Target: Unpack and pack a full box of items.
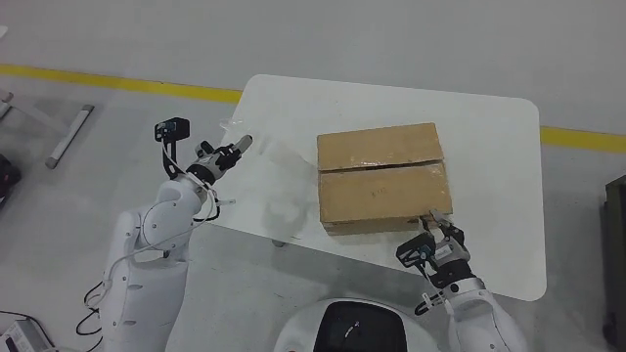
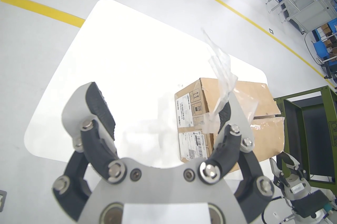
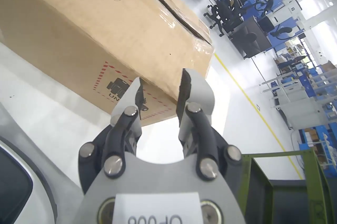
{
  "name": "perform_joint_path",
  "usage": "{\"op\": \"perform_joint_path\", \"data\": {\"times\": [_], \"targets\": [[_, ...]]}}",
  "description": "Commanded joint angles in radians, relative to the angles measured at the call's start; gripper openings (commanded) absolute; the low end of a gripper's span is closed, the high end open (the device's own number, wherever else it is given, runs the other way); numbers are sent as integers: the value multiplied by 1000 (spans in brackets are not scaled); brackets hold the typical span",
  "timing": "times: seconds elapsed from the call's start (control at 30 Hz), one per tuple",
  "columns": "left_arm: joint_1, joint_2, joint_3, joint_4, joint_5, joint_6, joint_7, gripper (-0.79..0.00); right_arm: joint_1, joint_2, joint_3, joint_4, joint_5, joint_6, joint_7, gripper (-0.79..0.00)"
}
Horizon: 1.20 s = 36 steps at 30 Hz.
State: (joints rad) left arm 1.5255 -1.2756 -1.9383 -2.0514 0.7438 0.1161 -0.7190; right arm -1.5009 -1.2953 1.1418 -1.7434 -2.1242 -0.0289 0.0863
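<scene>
A closed brown cardboard box [image 1: 383,176] lies in the middle of the white table [image 1: 489,127], with a dark seam between its two top flaps. My left gripper [image 1: 243,143] hovers over the table's left edge, well clear of the box [image 2: 244,93]. It is open [image 2: 160,96], and a crumpled strip of clear tape [image 2: 221,69] clings to one finger and sticks up from it. My right gripper [image 1: 437,223] sits at the box's near right corner, open [image 3: 163,83], its fingertips just short of the cardboard [image 3: 79,25].
A green metal frame [image 2: 302,109] stands off the table's right side, close behind my right arm [image 3: 279,164]. A yellow line [image 1: 117,83] runs across the floor beyond the table. The left half of the tabletop is bare.
</scene>
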Motion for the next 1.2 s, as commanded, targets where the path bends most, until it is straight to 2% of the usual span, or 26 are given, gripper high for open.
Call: {"op": "perform_joint_path", "data": {"times": [0.0, 0.5, 0.63, 0.67, 0.77, 0.8, 0.87, 0.97, 1.17], "targets": [[0, 2, -3, 3, -7, -3, 0, 0, 15, -3, 2, 8, 16, 8, 14, -785], [-8, 19, -24, 13, -17, -14, -16, 0, 99, -15, 43, 47, 94, 39, 68, -785], [0, 27, -27, -3, 61, -27, -30, 0, 94, -16, 56, 35, 116, 45, 59, -785], [2, 30, -23, -15, 92, -34, -39, 0, 89, -15, 60, 28, 122, 43, 57, -597], [10, 39, -17, -58, 203, -59, -65, 0, 68, -13, 73, 2, 124, 35, 45, -342], [15, 43, -16, -76, 255, -76, -78, 0, 59, -12, 77, -7, 124, 30, 39, -228], [28, 52, -11, -116, 376, -128, -111, 0, 43, -10, 86, -22, 130, 22, 30, -157], [43, 63, 2, -163, 507, -221, -157, 0, 23, -7, 95, -40, 131, 10, 8, -111], [46, 76, 15, -232, 622, -331, -180, 0, 6, -5, 100, -40, 129, -6, -21, -92]]}}
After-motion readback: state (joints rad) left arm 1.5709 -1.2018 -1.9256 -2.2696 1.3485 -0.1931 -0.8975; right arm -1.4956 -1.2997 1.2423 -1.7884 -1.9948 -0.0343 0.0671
